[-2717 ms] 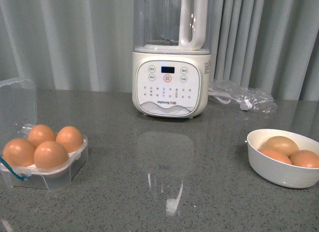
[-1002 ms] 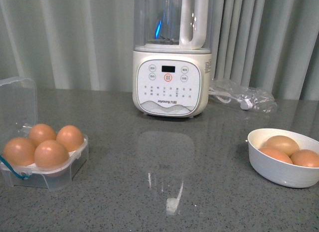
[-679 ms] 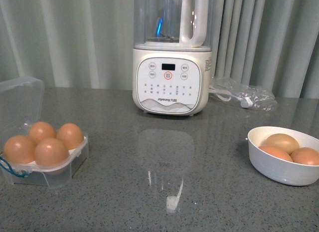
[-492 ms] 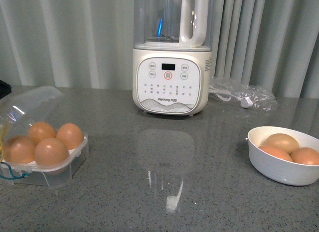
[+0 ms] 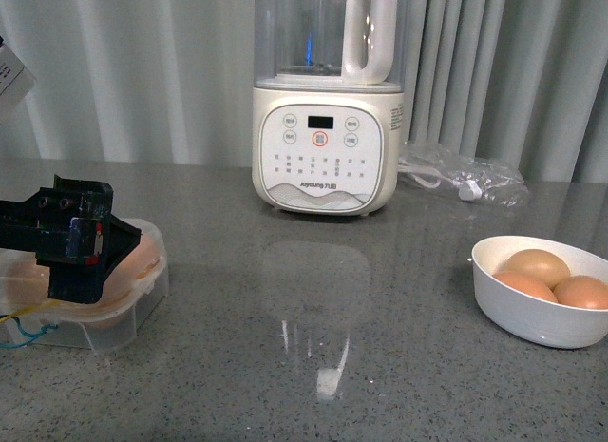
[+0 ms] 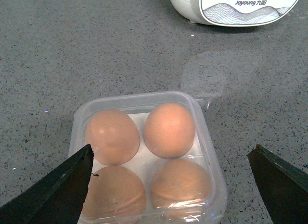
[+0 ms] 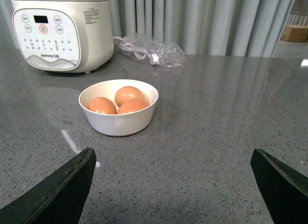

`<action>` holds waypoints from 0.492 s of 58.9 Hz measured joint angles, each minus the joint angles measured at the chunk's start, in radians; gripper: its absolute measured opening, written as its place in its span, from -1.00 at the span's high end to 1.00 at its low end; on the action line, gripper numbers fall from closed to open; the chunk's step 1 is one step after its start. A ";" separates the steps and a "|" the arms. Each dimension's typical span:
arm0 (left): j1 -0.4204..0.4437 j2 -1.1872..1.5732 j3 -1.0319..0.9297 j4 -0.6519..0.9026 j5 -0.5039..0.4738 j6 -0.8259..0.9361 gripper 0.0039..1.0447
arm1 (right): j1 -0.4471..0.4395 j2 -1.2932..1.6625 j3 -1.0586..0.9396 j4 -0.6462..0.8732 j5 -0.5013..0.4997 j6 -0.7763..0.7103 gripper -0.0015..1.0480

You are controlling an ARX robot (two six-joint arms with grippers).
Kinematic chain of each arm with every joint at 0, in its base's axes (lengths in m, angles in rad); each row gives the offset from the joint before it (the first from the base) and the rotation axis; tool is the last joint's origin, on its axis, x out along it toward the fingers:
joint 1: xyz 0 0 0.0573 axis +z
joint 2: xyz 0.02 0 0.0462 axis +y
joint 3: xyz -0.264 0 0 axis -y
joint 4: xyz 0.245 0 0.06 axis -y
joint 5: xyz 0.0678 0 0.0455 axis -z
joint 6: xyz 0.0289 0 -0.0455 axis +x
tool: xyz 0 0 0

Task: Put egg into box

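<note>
The left gripper (image 5: 95, 247) is hovering with jaws spread wide over the box (image 6: 147, 159) at the near left, its four cells filled, lid apparently down. I judge the filling done; next, pressing the lid shut. The right gripper (image 7: 173, 185) is gaping too, facing the white bowl (image 7: 119, 119).

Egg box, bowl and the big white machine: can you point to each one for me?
egg box (image 6: 211, 185), left wrist view, on its clear rim.
bowl (image 7: 120, 123), right wrist view, on its outer wall.
blender (image 5: 328, 162), front view, on its button panel.
</note>
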 joint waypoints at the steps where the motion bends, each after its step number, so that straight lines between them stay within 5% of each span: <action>1: 0.000 0.000 0.000 0.000 0.000 0.001 -0.87 | 0.000 0.000 0.000 0.000 0.000 0.000 -0.86; 29: 0.122 -0.164 0.036 -0.052 0.046 -0.172 -0.87 | 0.000 0.000 0.000 0.000 0.000 0.000 -0.86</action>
